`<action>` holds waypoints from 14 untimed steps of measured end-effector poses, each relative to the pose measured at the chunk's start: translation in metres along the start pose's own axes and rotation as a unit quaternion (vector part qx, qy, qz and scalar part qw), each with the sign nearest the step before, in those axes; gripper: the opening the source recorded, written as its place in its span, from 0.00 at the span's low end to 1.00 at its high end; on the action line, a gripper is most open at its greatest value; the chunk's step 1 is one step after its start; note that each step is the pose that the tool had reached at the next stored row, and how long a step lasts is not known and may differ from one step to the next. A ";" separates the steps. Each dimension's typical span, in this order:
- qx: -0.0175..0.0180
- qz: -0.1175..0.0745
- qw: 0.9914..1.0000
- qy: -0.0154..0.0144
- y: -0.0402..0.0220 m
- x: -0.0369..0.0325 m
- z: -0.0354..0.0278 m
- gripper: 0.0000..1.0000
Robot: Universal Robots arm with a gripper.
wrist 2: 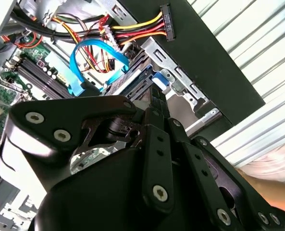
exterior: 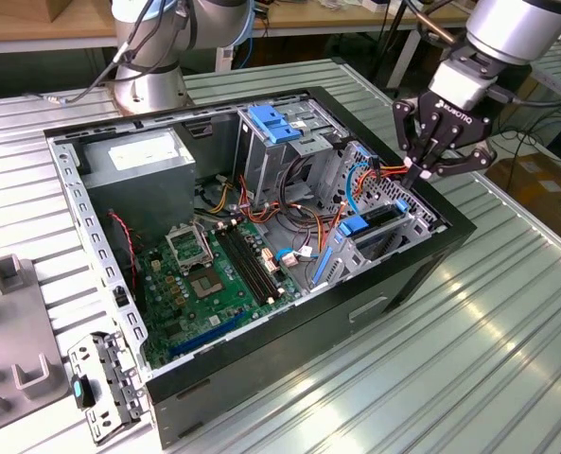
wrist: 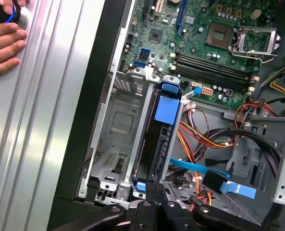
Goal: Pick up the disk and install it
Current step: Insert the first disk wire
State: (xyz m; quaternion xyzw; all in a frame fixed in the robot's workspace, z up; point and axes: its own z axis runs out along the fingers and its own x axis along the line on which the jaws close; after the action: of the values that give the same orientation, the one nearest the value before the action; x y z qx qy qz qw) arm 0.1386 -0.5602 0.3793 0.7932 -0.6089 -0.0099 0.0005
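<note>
Blue-railed disk [wrist: 157,144] on edge — open metal bay [wrist: 118,127] just alongside.

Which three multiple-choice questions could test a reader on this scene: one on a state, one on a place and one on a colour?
1. How is the computer case?
A. closed
B. open, with the motherboard showing
C. upside down

2. Where is the disk?
A. flat on the motherboard
B. on edge in a bay of the drive cage
C. outside the computer case

3. What colour is the looped flat cable?
A. blue
B. green
C. white

Answers: 1 B, the boards and cables inside show; 2 B, it stands between the cage walls; 3 A, the loop is plainly blue.
</note>
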 end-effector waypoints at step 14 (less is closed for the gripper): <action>-0.001 -0.061 0.998 0.001 -0.0070 -0.0026 -0.0095 0.11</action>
State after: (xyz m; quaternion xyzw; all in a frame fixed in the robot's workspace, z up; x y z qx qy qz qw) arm 0.1449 -0.5560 0.3888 0.8288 -0.5594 -0.0100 0.0014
